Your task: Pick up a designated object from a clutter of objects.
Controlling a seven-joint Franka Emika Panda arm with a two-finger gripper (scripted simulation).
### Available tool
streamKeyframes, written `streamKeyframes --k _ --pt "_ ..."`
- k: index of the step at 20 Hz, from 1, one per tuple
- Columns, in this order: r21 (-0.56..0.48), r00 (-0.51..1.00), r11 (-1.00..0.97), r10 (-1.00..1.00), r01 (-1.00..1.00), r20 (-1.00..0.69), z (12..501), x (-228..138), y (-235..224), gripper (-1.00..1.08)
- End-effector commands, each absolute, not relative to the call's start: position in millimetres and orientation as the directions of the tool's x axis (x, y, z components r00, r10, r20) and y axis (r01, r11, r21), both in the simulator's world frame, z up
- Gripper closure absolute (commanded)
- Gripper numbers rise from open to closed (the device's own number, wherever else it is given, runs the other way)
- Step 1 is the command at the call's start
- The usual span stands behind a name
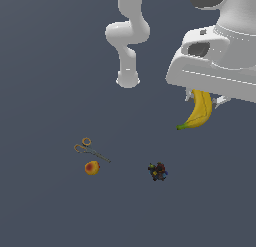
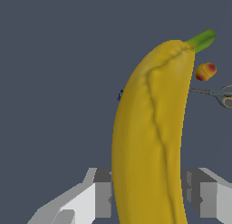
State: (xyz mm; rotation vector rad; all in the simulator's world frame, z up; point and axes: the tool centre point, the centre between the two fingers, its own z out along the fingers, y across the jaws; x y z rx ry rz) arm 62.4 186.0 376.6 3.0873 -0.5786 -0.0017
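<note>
Between the fingers [image 2: 103,193] (clamped): banana [image 2: 152,141]

The exterior view looks steeply down from afar; the wrist view, close, shares the banana [image 1: 200,111] [image 2: 152,137].

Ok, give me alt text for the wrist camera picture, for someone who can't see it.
A yellow banana with a green stem fills the wrist view, clamped between the two fingers of the gripper. Past it, on the dark grey floor, lie a round orange-red fruit and scissors.
</note>
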Motion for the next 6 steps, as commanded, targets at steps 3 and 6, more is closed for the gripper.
streamKeyframes --k 3,6 --pt "0.000 0.932 -0.932 -0.363 -0.363 0.000 385.9 64.9 189.5 1.08" --pt "0.000 0.932 -0.932 -0.363 -0.363 0.000 387.3 65.3 190.1 1.08"
